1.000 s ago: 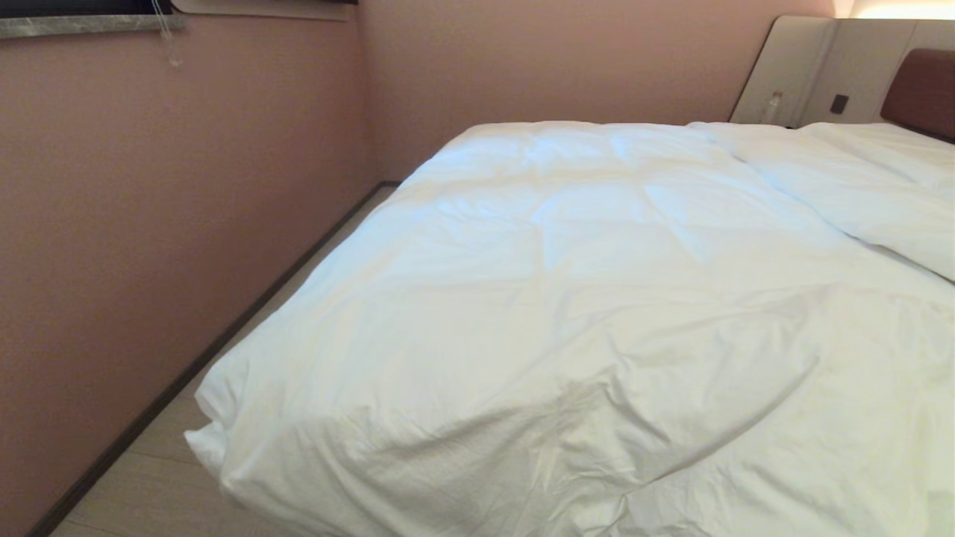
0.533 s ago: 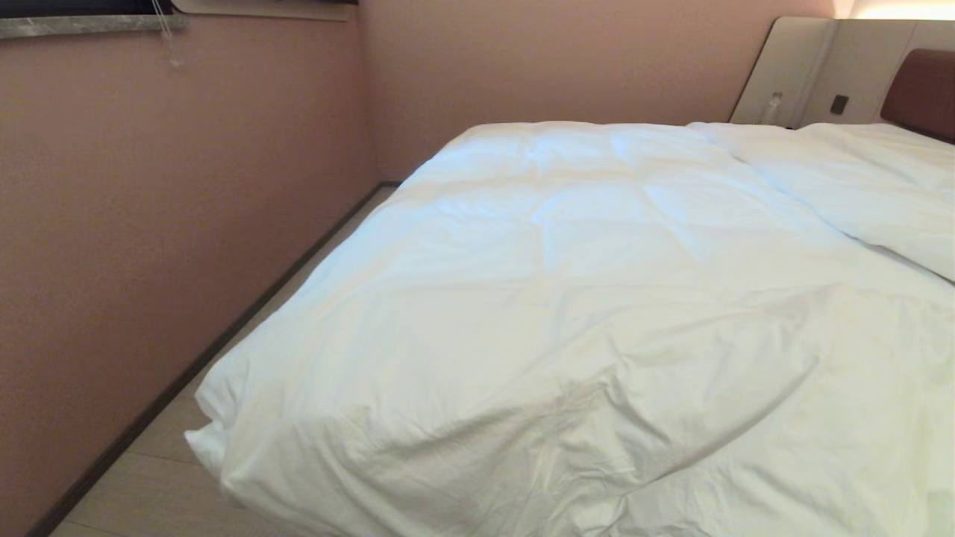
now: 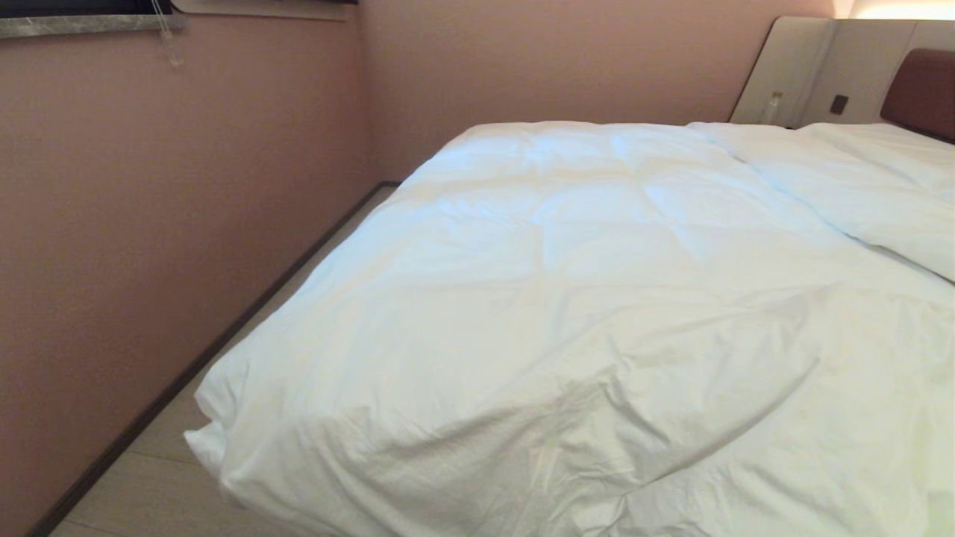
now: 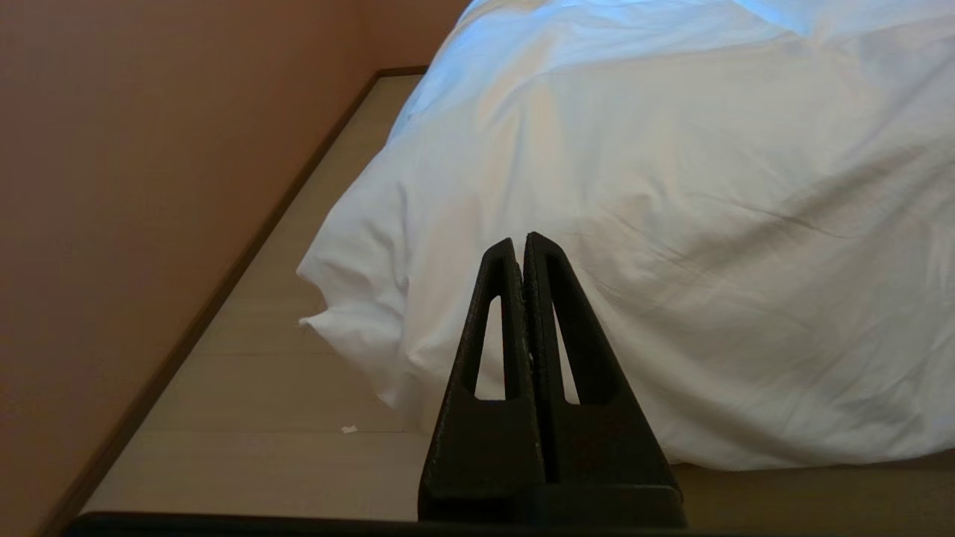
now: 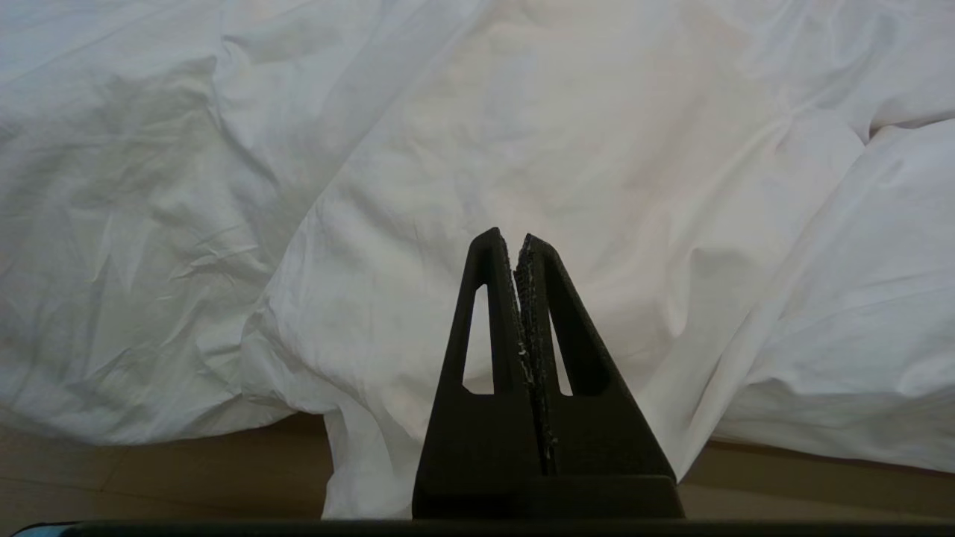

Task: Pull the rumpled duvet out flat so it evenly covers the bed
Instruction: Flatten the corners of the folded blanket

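change from a second ago: in the head view nothing differed; the duvet (image 3: 567,313) lay with the same folds and the same dangling corner, and no arm showed there then or now.
left gripper (image 4: 520,240): seen only in its own wrist view, low at the foot of the bed, fingers (image 4: 495,313) clenched tip to tip on nothing, apart from the cloth.
right gripper (image 5: 509,237): seen only in its own wrist view, fingers (image 5: 489,313) pressed together and empty, pointing at the hanging duvet; whether the tips touched the cloth could not be told.
near edge: the duvet draped over the foot of the bed down to the floor (image 4: 246,418), rumpled, one loose corner (image 3: 205,440) sticking out on the wall side.
hidden: the mattress and base of the bed were wholly covered; the robot's right side of the bed was cut off by the frame.
open room: a narrow strip of pale floor ran between the duvet's side edge and the pink wall (image 3: 149,224).
middle: the duvet spread puffy with faint quilted squares.
far end: a second white fold or pillow (image 3: 858,186) lay near the brown headboard (image 3: 921,89), with beige panels (image 3: 806,67) beside it; a small bottle-like object (image 3: 774,106) was too small to identify.
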